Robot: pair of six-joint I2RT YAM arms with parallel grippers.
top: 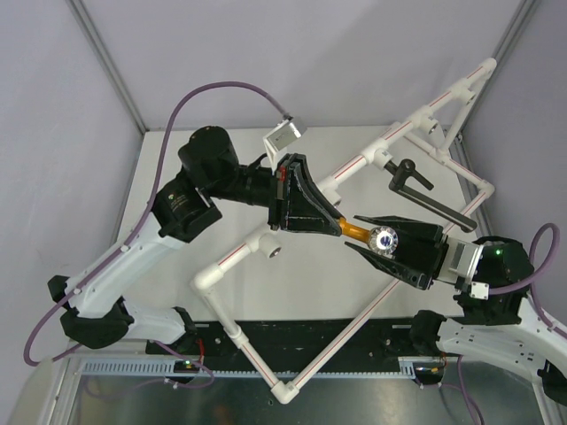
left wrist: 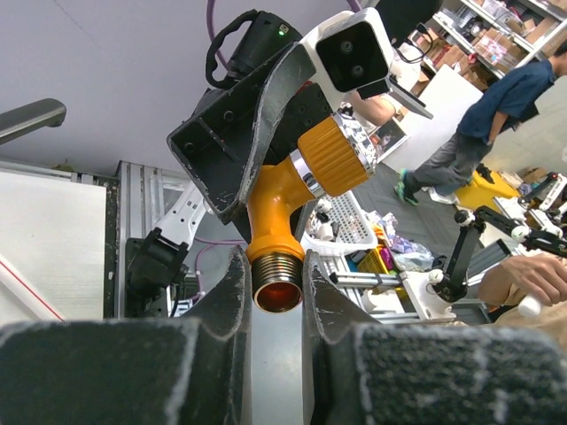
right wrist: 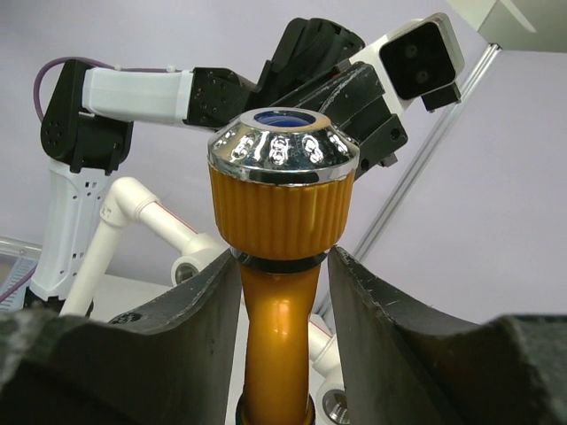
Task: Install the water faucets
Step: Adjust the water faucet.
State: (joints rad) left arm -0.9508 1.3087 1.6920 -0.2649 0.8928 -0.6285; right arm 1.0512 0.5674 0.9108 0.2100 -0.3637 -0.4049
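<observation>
Orange-brass tap (top: 357, 232) is up in the air over the bench (top: 310, 292), mid-frame in top view, lying roughly level btwn the two arms w/ its silver-blue knob (top: 383, 239) toward the R side. R pincer (right wrist: 283, 274) is closing on the tap's neck just under the knob. In R wrist view a finger sits each side of the orange stem, knob standing above them w/ the blue centre showing. L pincer (top: 332, 220) comes in from upper left & is closed round the threaded end (left wrist: 277, 270). In L wrist view the brass threads sit btwn both fingers, touching each side, open bore facing the cam. So the tap is held at the threaded end only, by the L pincer, clear of the bench. White pipe frame (top: 235, 261) runs as a big diamond across the bench; one long run passes right under/behind the held tap. A round socket (top: 273, 251) on the near-left run sits left of the tap, not touching it. Black tap (top: 409, 173) w/ long arm is at the frame's upper-right run, at a fitting there, arm pointing right. It is apart from both pincers; can't tell how firmly it's seated.
</observation>
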